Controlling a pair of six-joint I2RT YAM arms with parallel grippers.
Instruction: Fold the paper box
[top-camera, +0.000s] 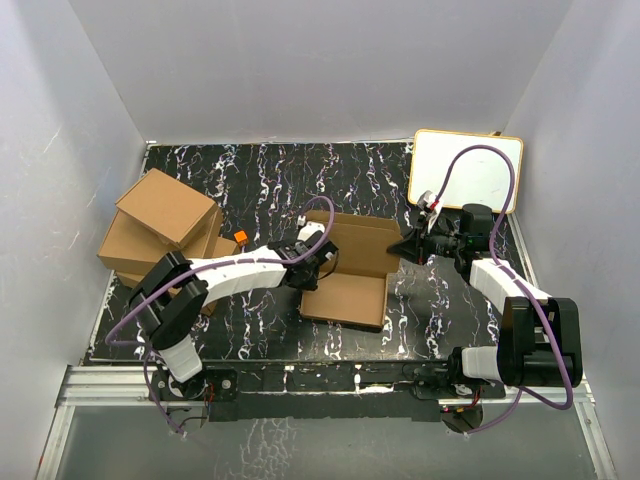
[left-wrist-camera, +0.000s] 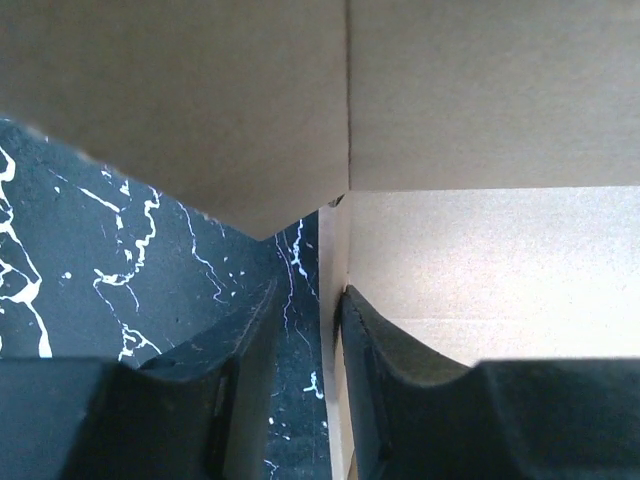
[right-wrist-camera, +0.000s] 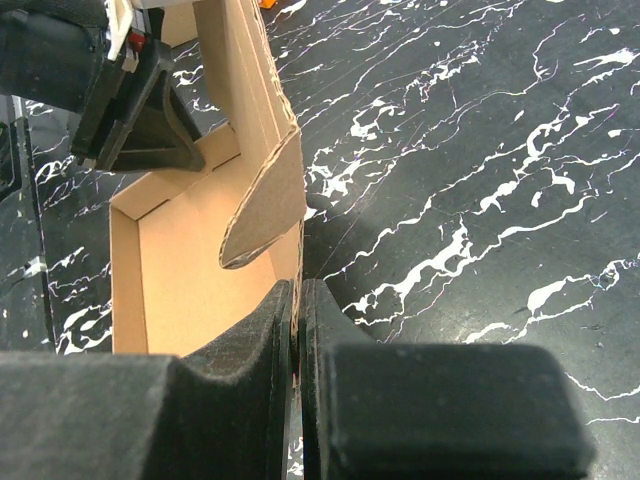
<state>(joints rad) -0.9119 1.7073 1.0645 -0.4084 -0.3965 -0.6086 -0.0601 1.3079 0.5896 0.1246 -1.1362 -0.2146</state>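
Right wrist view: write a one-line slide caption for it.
Right gripper pinches the box lid's edge beside its raised tuck flap on the marbled table.

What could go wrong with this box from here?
The left gripper sits open around one wall of the box, so that wall may flop outward. The right gripper pinches only the thin edge of the raised lid; a pull could crease it or drag the box. The curved flap is untucked and might snag.
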